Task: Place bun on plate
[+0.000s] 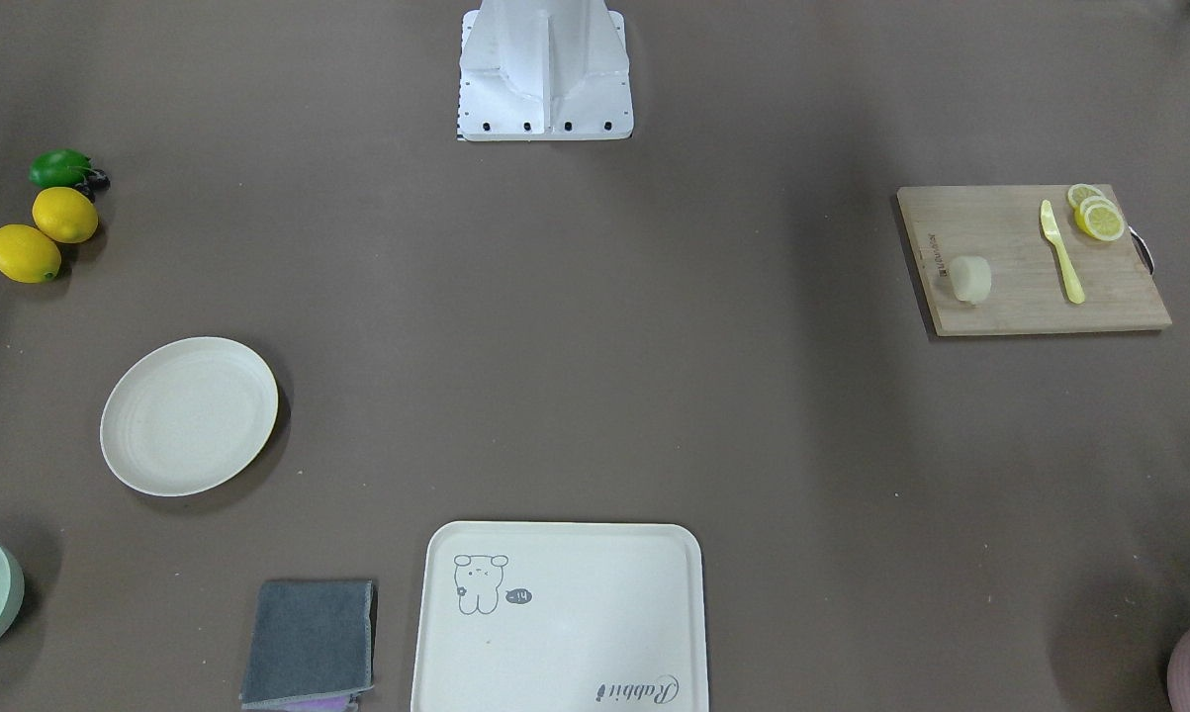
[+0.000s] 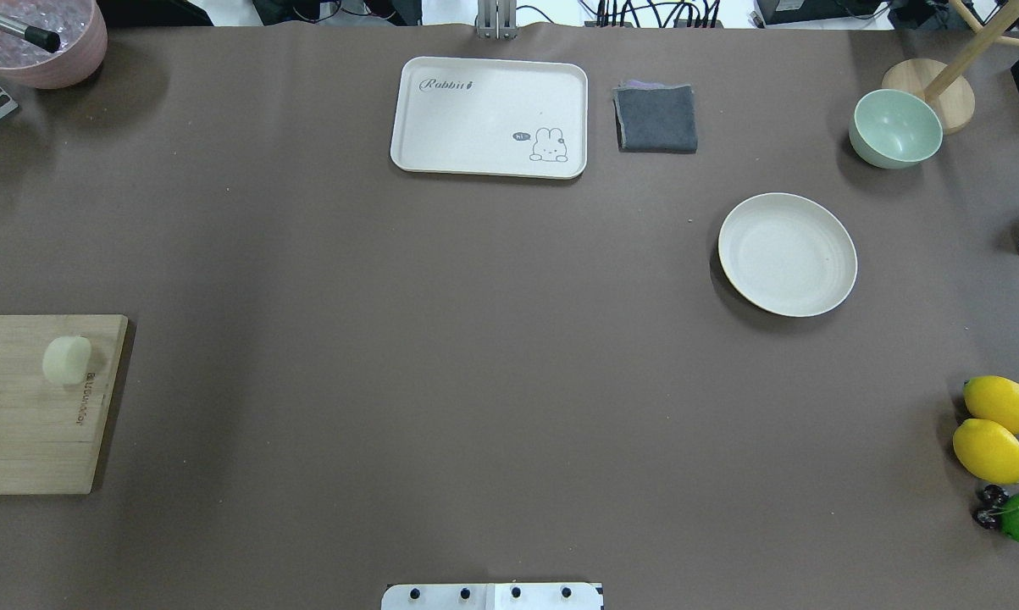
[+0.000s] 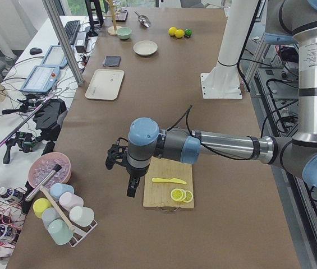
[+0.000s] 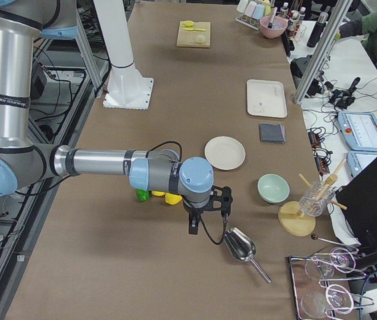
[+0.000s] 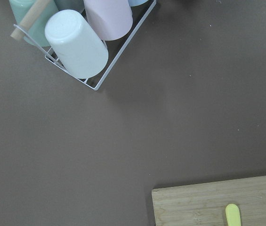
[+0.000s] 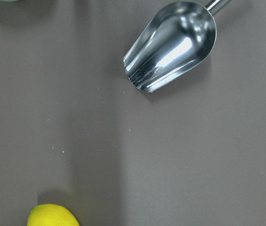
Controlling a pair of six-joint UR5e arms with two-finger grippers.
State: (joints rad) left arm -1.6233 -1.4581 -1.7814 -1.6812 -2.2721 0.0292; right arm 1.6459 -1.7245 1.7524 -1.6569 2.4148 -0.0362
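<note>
On the cutting board [image 1: 1010,237], frame right, the bun [image 1: 971,278] lay ungrasped, the plate [image 1: 190,415] far left.
Pickup looked next, likely by the left gripper [image 3: 130,189] nearby; whether it or the right gripper [image 4: 205,215] was open, I couldn't tell.

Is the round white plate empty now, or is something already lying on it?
Empty. The plate shows only its bare ringed surface in both table views; the bun lies apart, on the wooden board.
</note>
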